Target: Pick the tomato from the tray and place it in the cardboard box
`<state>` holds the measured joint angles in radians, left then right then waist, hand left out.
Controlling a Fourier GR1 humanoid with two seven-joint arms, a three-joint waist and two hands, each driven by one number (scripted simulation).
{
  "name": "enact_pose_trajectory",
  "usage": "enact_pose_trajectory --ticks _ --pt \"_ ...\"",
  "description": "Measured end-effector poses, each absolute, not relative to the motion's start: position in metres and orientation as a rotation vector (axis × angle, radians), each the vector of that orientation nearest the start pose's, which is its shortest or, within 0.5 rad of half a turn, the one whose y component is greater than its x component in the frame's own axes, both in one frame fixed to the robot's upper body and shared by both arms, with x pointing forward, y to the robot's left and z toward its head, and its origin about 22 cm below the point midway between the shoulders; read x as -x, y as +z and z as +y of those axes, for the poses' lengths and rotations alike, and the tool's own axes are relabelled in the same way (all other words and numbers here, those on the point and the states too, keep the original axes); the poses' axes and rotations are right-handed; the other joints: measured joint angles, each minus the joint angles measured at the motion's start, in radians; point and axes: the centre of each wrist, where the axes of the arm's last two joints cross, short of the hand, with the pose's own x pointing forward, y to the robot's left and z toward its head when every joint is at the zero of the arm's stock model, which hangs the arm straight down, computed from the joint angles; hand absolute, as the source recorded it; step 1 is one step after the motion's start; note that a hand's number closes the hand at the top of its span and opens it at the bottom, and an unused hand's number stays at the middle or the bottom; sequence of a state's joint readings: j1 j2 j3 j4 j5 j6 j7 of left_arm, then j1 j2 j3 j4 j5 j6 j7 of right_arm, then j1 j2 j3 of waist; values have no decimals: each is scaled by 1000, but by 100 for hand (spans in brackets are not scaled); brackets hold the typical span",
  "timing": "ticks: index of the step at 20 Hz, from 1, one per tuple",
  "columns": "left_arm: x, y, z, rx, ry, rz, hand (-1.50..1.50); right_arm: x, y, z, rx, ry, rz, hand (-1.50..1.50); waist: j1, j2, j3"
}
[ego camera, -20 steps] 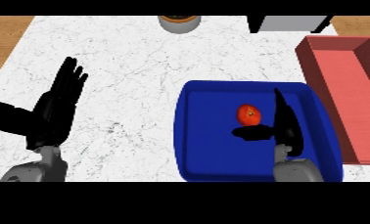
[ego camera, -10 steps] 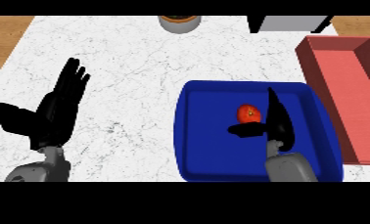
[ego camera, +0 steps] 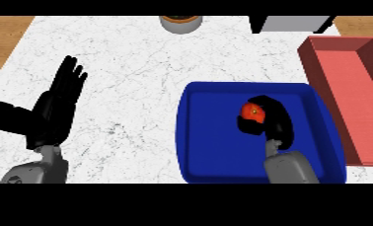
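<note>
Tomato (ego camera: 252, 112) is seen in the blue tray (ego camera: 211, 136), cupped by the curled fingers of the right hand (ego camera: 275, 121); the left hand (ego camera: 58, 102) is held spread over the marble bench (ego camera: 146, 62), far leftward.

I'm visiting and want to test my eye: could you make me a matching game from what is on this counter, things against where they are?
Things:
1. tomato
2. blue tray
3. box
4. left hand

Places:
A. at the counter's right edge
B. inside the tray, with the right hand curled beside it
C. open, over the counter's left side
D. at the counter's near right

Pairs: 1-B, 2-D, 3-A, 4-C
</note>
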<state>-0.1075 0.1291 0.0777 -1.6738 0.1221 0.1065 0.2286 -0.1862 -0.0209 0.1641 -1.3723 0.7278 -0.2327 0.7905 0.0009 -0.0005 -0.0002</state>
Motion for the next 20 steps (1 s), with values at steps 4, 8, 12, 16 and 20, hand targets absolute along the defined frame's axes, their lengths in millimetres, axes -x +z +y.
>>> enact_pose_trajectory --ticks 4,8,12,16,20 --pt "-260 58 265 -76 111 -1553 0 -278 -5 -172 785 359 -909 150 0 0 0" --pt "-265 63 259 -63 100 -1552 0 -287 -4 -146 821 571 -972 150 13 2 0" --pt "-269 62 249 -45 86 -1551 0 -301 10 -107 848 879 -1056 150 30 5 -1" --pt "-267 58 249 -50 95 -1548 0 -311 25 -75 907 1028 -1145 150 24 3 0" --pt "-265 55 256 -62 100 -1547 0 -311 44 -54 953 1087 -1247 150 13 2 0"
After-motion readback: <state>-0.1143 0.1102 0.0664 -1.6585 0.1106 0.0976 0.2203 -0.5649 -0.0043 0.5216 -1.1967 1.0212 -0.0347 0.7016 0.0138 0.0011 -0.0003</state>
